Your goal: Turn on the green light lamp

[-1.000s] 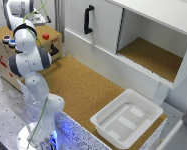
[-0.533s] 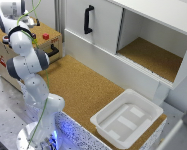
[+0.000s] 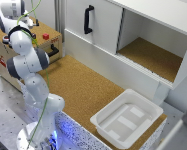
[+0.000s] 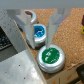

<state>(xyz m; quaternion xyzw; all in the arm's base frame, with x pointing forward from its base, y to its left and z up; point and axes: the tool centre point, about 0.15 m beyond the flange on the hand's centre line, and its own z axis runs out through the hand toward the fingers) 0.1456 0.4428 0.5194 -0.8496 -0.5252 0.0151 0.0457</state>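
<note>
Fingers (image 4: 42,22), spread apart and empty, are now carried further toward the upper left of the exterior frame, over the wooden box (image 3: 8,52), so pressing seems close; only in the wrist view is the green light lamp (image 4: 51,56) seen, beside the blue-topped disc (image 4: 39,34).

— How's the light from over here?

— Even and bright across the cork floor (image 3: 88,85); the white tray (image 3: 127,120) nearly washes out, with little detail on its rim. There's a blue glow at the arm's base (image 3: 63,127).

— And the cabinet (image 3: 158,55)?

— Its open bay is shaded at the back. The whole exterior view is soft and grainy.

— The wrist view?

— Blurrier. The fingers (image 4: 24,19) are smeared, pale shapes; the green lamp (image 4: 50,55) is sharpest, with a dull sheen.
</note>
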